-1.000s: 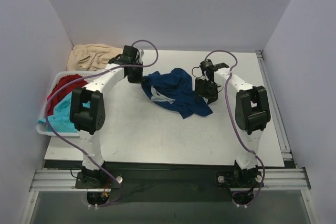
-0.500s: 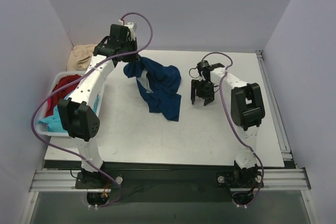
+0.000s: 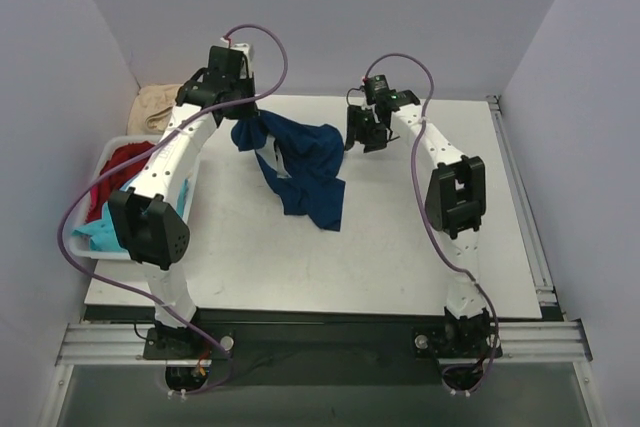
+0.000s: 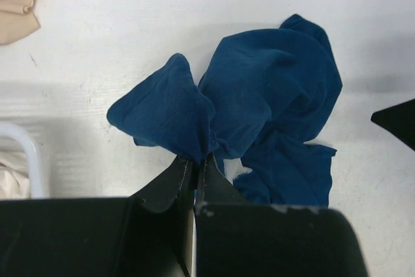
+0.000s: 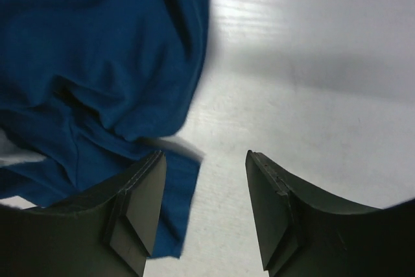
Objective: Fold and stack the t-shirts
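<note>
Okay, we have the left gripper (image 4: 194, 160) clamped tight on a bunched bit of the navy t-shirt (image 3: 300, 162). It holds that end up off the table (image 3: 400, 247) near the far left. The rest hangs down and trails crumpled onto the surface toward the middle. We can't tell if the pinch is on a hem, a sleeve or just bulk.

The right gripper (image 5: 204, 157) has its jaws apart with nothing between them. It hovers just beside the shirt's right-hand edge, with cloth running under one finger in the wrist view.

The red t-shirt (image 3: 125, 162) and turquoise t-shirt (image 3: 105, 222) sit in the white basket (image 3: 76, 243) at the left edge, and a beige cloth (image 3: 160, 107) lies beyond it.

Risks, as we judge them:
- The right gripper could close on a random fold or several layers instead of a corner, so the shirt would never spread flat.
- A sideways pull could drag cloth out of the left's small pinch.
- The trailing tail could twist as it drags.
</note>
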You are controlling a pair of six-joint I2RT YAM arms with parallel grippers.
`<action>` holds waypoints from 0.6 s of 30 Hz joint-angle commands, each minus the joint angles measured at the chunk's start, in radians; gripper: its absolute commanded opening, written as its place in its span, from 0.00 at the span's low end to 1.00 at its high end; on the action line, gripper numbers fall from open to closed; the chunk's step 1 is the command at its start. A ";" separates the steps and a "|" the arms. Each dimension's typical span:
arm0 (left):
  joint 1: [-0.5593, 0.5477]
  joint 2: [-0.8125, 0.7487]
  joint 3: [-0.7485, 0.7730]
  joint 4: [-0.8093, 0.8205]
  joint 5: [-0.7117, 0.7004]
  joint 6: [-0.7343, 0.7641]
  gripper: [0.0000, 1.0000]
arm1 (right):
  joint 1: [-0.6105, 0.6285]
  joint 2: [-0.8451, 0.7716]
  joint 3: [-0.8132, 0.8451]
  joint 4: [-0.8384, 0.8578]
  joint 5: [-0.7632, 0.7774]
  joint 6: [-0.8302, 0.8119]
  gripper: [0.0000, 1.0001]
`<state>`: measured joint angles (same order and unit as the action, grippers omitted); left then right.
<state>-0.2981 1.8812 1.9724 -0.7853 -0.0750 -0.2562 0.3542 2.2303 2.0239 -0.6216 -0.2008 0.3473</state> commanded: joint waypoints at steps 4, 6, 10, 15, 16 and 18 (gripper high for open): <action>0.010 -0.086 -0.052 -0.035 -0.068 -0.026 0.00 | 0.017 0.179 0.168 0.058 -0.074 -0.024 0.51; 0.013 -0.099 -0.078 -0.046 -0.074 -0.034 0.00 | 0.019 0.207 0.189 0.094 -0.091 -0.019 0.51; 0.017 -0.123 -0.118 -0.069 -0.081 -0.038 0.00 | 0.020 0.261 0.214 0.170 -0.112 -0.016 0.52; 0.027 -0.145 -0.148 -0.077 -0.080 -0.038 0.00 | 0.023 0.295 0.243 0.191 -0.149 -0.004 0.30; 0.030 -0.145 -0.149 -0.080 -0.078 -0.038 0.00 | 0.023 0.295 0.243 0.194 -0.156 -0.001 0.18; 0.037 -0.146 -0.145 -0.080 -0.077 -0.041 0.00 | 0.023 0.287 0.236 0.194 -0.167 0.001 0.00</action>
<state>-0.2771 1.7916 1.8236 -0.8684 -0.1352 -0.2852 0.3695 2.5156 2.2425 -0.4267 -0.3290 0.3428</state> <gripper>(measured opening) 0.056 0.062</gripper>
